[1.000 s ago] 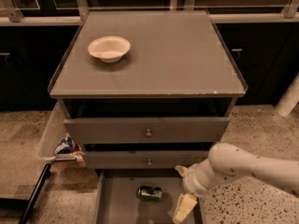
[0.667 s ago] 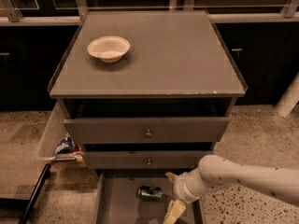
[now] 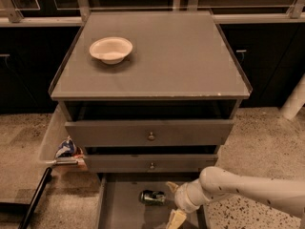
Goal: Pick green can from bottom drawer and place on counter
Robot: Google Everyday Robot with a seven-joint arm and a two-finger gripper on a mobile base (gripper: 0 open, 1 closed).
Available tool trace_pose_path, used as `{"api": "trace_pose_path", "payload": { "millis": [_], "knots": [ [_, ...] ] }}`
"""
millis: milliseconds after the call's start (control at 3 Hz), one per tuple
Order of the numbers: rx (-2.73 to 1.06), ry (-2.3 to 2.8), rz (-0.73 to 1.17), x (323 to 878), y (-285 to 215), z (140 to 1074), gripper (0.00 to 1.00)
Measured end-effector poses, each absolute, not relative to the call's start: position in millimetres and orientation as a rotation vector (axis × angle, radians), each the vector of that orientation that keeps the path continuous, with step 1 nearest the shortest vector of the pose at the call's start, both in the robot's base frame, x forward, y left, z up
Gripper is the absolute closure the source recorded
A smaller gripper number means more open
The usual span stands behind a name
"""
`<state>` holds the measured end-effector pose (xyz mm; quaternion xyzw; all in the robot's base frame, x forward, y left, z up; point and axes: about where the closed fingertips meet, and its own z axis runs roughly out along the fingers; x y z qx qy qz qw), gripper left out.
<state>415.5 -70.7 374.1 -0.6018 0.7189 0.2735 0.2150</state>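
The green can (image 3: 152,197) lies on its side on the floor of the bottom drawer (image 3: 119,209), which is pulled out below the two upper drawers. My gripper (image 3: 171,204) is down in the drawer just right of the can, fingers spread open, one finger (image 3: 170,187) above and one (image 3: 176,219) below. It holds nothing. The white arm reaches in from the lower right. The counter (image 3: 181,56) is the grey cabinet top above.
A white bowl (image 3: 111,49) sits on the counter's back left. The two upper drawers with round knobs (image 3: 151,136) stand slightly open. A snack bag (image 3: 66,149) lies at the cabinet's left, near a black bar (image 3: 35,197). A white post (image 3: 295,99) stands at right.
The arm has moved left and lower into the bottom drawer, bringing the gripper close beside the can. The can has not moved.
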Motion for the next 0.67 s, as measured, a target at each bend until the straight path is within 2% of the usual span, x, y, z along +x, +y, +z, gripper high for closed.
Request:
{"api": "trace_pose_path", "payload": {
  "millis": [667],
  "knots": [
    [-1.697,1.931,0.691,466,-87,298,0.00]
  ]
}}
